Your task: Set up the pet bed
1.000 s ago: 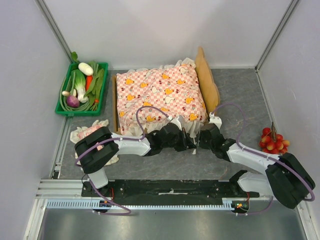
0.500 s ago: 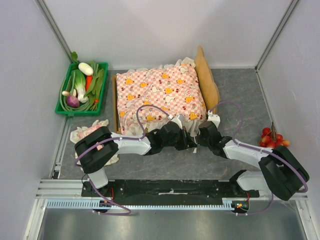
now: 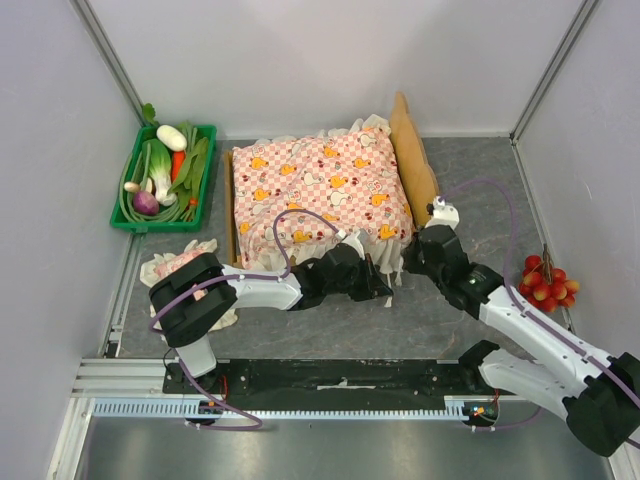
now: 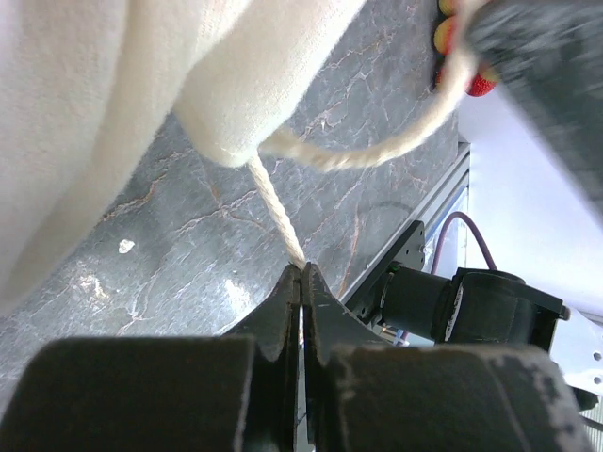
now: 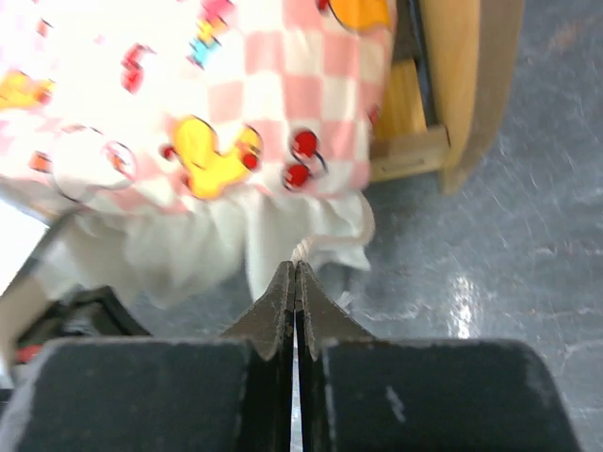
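The pet bed's light-wood frame (image 3: 412, 160) stands at the table's back, headboard to the right. The pink-checked frilled mattress (image 3: 320, 185) covers it. A white cord (image 4: 273, 202) hangs from the mattress's white frill (image 4: 113, 94) at the front right corner. My left gripper (image 3: 388, 289) is low by that corner; in the left wrist view it (image 4: 301, 268) is shut on the cord. My right gripper (image 3: 411, 253) sits just right of it; in the right wrist view it (image 5: 296, 266) is shut on the cord (image 5: 325, 243), below the mattress (image 5: 188, 94) and frame (image 5: 452, 85).
A small pink frilled pillow (image 3: 180, 268) lies at the front left, partly under my left arm. A green tray (image 3: 124, 222) of vegetables stands at the back left. A bunch of red cherries (image 3: 545, 282) lies at the right wall.
My right gripper has risen, and its arm has swung out to the right. The left arm has hardly moved.
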